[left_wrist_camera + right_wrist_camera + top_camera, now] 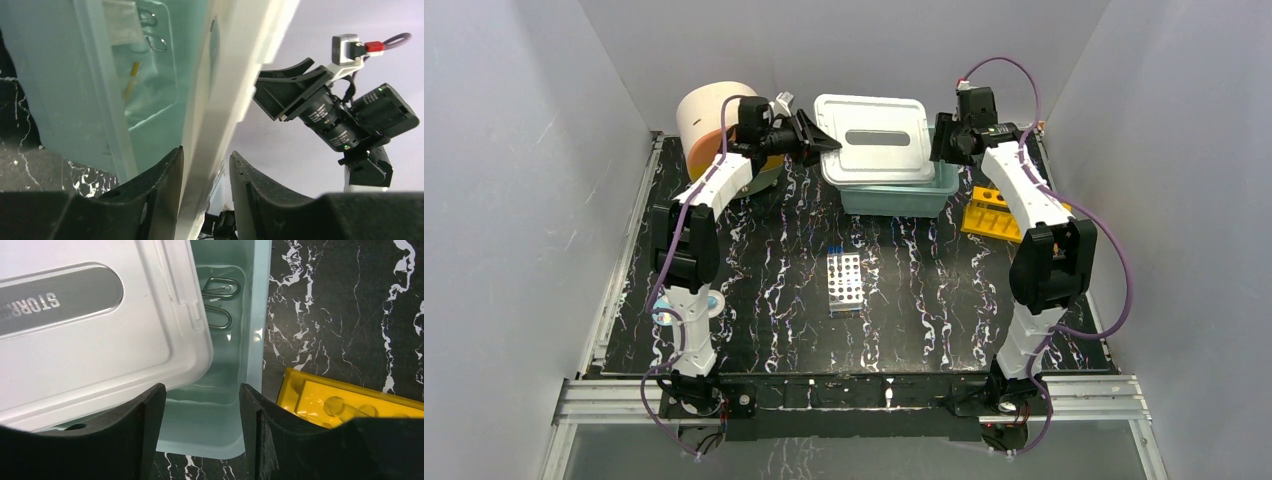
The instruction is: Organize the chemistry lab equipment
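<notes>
Lid [871, 138]: askew on teal bin [894, 200], not seated.
Left gripper [205, 152]: parted, loosely astride the lid rim, probably guiding it.
Right gripper [201, 387]: spread, empty, over the bin corner.

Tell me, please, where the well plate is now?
In the top view, the well plate lies at the table's middle, on the near side of the teal bin.

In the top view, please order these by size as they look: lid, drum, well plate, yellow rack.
1. lid
2. drum, though the left arm hides part of it
3. well plate and rack look alike; the right arm covers part of the rack, so I do not rank them
</notes>
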You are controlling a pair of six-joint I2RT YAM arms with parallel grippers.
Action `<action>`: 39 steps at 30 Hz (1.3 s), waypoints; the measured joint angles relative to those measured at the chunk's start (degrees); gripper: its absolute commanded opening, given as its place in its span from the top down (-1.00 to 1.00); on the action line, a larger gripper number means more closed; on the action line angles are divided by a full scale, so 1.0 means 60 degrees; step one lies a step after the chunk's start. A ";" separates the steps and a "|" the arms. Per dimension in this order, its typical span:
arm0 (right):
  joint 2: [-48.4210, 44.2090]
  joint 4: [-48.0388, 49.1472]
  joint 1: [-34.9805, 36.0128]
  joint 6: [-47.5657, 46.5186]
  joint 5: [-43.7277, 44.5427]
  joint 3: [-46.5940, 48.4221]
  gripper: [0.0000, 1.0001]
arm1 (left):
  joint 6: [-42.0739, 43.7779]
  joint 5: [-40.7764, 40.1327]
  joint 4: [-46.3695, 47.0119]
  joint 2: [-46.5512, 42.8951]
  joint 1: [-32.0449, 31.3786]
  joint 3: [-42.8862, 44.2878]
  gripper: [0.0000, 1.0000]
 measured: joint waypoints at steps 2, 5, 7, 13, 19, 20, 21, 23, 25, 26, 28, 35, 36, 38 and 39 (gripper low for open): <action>0.0022 0.0084 0.0000 -0.0055 -0.0182 0.0007 -0.28 | 0.0178 -0.0051 -0.0321 0.0044 0.0000 0.0000 0.24; 0.0135 0.0168 0.0004 -0.0091 -0.0415 0.0109 -0.27 | 0.0525 -0.0189 -0.0925 0.0047 0.0007 0.0084 0.25; 0.0259 0.0229 0.0011 -0.0127 -0.0550 0.0193 -0.25 | 0.0750 -0.0379 -0.1330 0.0051 0.0029 0.0200 0.23; 0.0765 0.0437 0.0022 -0.0335 -0.0601 0.0444 -0.09 | 0.1184 -0.0805 -0.2142 0.0055 0.0131 0.0306 0.10; 0.1453 0.0535 0.0022 -0.0572 -0.0535 0.1100 0.04 | 0.1559 -0.1053 -0.2517 0.0124 0.0193 0.0306 0.10; 0.1490 0.0550 0.0025 -0.0583 -0.0532 0.1104 0.04 | 0.1632 -0.1118 -0.2561 0.0127 0.0193 0.0306 0.10; 0.1504 0.0550 0.0029 -0.0597 -0.0532 0.1104 0.03 | 0.1705 -0.1166 -0.2616 0.0124 0.0193 0.0306 0.10; 0.1512 0.0561 0.0033 -0.0634 -0.0546 0.1104 0.03 | 0.1796 -0.1249 -0.2721 0.0131 0.0193 0.0346 0.10; 0.1512 0.0590 0.0044 -0.0656 -0.0608 0.1107 0.06 | 0.1858 -0.1300 -0.2852 0.0149 0.0189 0.0415 0.10; 0.1512 0.0605 0.0047 -0.0659 -0.0641 0.1107 0.11 | 0.1905 -0.1333 -0.2925 0.0160 0.0193 0.0470 0.10; 0.1526 0.0597 0.0066 -0.0663 -0.0641 0.1133 0.24 | 0.1967 -0.1392 -0.3060 0.0171 0.0193 0.0557 0.10; 0.1676 0.0404 0.0102 -0.0634 -0.0186 0.1410 0.46 | 0.2124 -0.1497 -0.3260 0.0426 0.0193 0.0892 0.05; 0.1676 0.0375 0.0102 -0.0616 -0.0113 0.1410 0.47 | 0.2131 -0.1504 -0.3268 0.0470 0.0193 0.0918 0.04; 0.1676 0.0331 0.0102 -0.0586 -0.0022 0.1410 0.48 | 0.2204 -0.1508 -0.3275 0.0572 0.0193 0.0954 0.02; 0.1676 0.0291 0.0102 -0.0576 0.0015 0.1410 0.48 | 0.2237 -0.1515 -0.3279 0.0612 0.0193 0.0980 0.01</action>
